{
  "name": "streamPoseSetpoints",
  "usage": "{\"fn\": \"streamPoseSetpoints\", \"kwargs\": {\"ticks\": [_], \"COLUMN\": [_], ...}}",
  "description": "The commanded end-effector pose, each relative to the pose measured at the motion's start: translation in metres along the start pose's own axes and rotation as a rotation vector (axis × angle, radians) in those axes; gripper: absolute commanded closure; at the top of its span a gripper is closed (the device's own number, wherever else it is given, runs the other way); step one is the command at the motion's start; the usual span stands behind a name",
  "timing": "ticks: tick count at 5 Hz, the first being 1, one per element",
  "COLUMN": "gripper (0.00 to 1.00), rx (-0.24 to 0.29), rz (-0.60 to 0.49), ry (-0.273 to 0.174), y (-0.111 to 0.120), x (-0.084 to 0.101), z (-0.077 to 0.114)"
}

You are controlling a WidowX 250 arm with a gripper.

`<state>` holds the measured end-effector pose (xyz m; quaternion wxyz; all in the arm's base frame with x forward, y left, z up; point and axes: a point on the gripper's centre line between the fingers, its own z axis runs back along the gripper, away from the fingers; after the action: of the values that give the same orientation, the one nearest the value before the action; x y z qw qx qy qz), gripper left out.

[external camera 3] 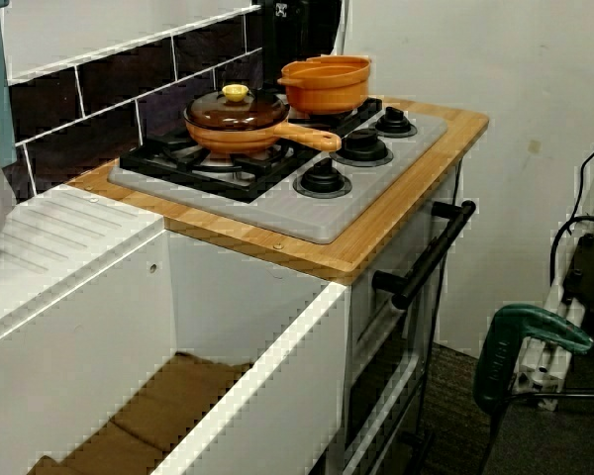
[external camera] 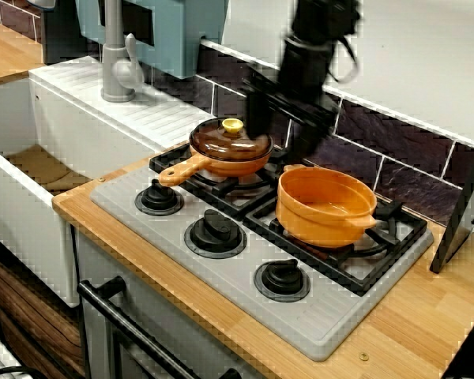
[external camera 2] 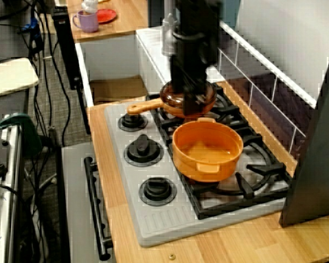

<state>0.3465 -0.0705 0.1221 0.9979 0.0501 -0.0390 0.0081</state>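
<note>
Your gripper (external camera: 283,126) hangs between the lidded brown pan (external camera: 231,146) and the orange pot, toward the table's (external camera: 426,316) back edge, jaws too blurred to tell; the pot (external camera: 325,207) stands uncovered.

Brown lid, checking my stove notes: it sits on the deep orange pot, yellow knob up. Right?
No. The brown lid sits on the long-handled pan, yellow knob up; the deep orange pot stands open beside it. The view from the stove's front shows this.
</note>
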Motion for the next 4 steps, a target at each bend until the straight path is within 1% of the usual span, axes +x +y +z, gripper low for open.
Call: {"fn": "streamPoseSetpoints", "kwargs": {"ticks": [1,2,3,4], "gripper": [0.0,0.0,0.0,0.0], "rx": [-0.059,-0.078,-0.058,-0.056], "rz": [0.106,0.114,0.089,0.071], "ry": [-0.087,-0.149,-0.162,-0.176], "y": [0.058,0.064,0.063,0.064], "x": [-0.003,0.002,0.015,0.025], "z": [0.026,0.017,0.011,0.01]}}
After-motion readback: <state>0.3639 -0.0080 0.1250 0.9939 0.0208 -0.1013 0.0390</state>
